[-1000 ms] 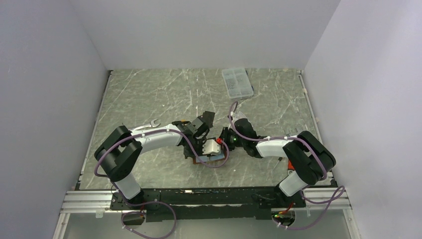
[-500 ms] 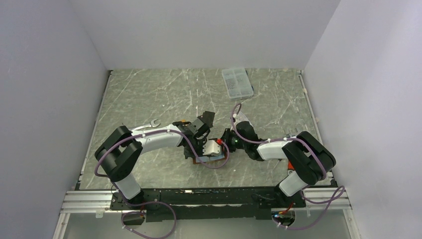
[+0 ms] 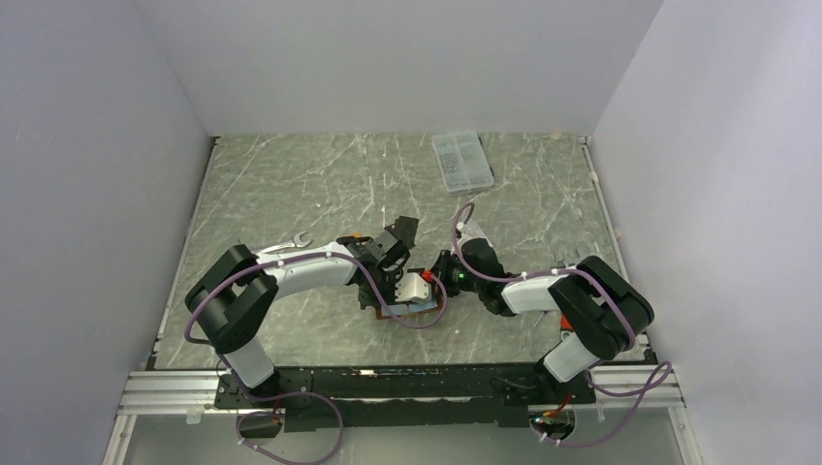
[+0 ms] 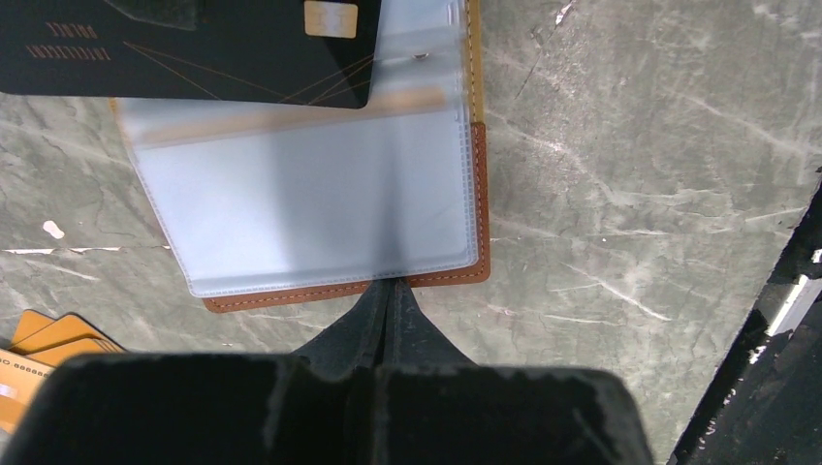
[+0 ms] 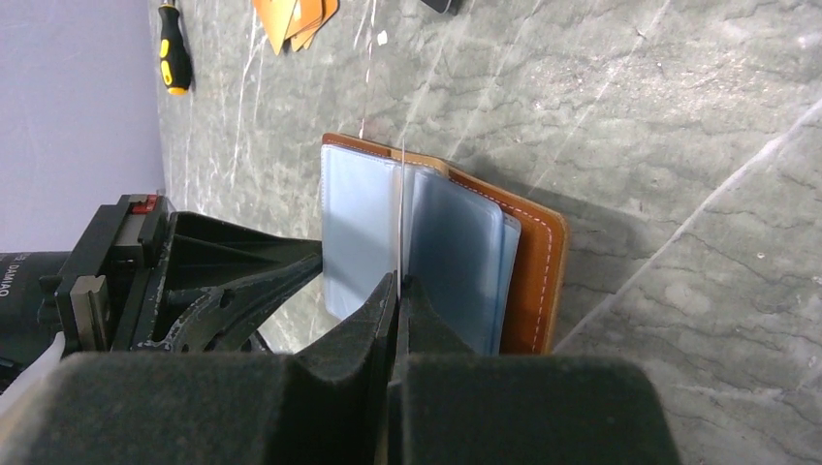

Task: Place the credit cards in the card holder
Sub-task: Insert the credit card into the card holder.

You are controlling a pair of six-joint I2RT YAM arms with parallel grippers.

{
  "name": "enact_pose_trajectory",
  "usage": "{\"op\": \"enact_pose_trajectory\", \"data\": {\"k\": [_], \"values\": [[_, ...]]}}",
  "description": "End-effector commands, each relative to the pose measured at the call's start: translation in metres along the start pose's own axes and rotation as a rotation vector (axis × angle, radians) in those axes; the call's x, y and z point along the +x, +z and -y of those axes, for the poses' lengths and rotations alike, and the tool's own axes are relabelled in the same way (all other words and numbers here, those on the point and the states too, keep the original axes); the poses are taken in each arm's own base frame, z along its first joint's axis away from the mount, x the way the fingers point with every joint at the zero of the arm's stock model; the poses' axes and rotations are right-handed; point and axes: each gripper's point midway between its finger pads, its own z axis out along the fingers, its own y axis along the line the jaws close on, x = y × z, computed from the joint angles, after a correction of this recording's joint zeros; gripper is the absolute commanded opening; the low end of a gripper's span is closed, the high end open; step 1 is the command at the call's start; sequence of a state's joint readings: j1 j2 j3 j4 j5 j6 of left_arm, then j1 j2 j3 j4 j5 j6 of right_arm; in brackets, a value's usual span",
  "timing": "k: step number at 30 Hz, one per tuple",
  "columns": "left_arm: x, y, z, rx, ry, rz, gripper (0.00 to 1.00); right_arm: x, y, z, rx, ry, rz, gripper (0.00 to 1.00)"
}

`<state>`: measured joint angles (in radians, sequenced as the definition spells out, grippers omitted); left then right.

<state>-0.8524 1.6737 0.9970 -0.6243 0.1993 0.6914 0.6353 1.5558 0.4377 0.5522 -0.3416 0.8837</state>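
Note:
The card holder [image 4: 441,275], brown leather with pale blue-grey pockets, lies open on the table; it also shows in the right wrist view [image 5: 533,262] and, partly hidden by the arms, in the top view [image 3: 412,310]. My left gripper [image 4: 392,287] is shut at its near edge, on a pocket sheet. My right gripper [image 5: 398,283] is shut on a thin card seen edge-on [image 5: 399,208], standing over the pockets. In the left wrist view this is a black card [image 4: 194,58] overlapping the holder's far side. Orange-tan cards [image 4: 44,339] lie beside the holder, also in the right wrist view [image 5: 296,15].
A clear compartment box [image 3: 461,160] lies at the back right. A wrench [image 3: 291,242] lies by the left arm. A black-and-yellow screwdriver [image 5: 174,48] lies beyond the orange-tan cards. The table's black front edge [image 4: 785,310] is close on the right.
The right arm has shifted slightly, its forearm lower and wrist nearer the holder. The left arm and the card holder have not visibly moved.

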Motion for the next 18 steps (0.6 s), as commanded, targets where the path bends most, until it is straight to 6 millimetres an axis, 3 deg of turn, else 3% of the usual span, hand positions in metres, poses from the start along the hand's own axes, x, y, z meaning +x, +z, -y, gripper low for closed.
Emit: {"op": "enact_pose_trajectory", "data": {"k": [1, 18], "values": [[0.0, 0.009, 0.001, 0.014, 0.007, -0.014, 0.0, 0.002, 0.004, -0.006, -0.03, -0.022, 0.007, 0.0], [-0.002, 0.01, 0.002, 0.015, 0.008, -0.02, 0.0, 0.025, 0.001, 0.004, -0.004, -0.004, -0.085, 0.0]]}}
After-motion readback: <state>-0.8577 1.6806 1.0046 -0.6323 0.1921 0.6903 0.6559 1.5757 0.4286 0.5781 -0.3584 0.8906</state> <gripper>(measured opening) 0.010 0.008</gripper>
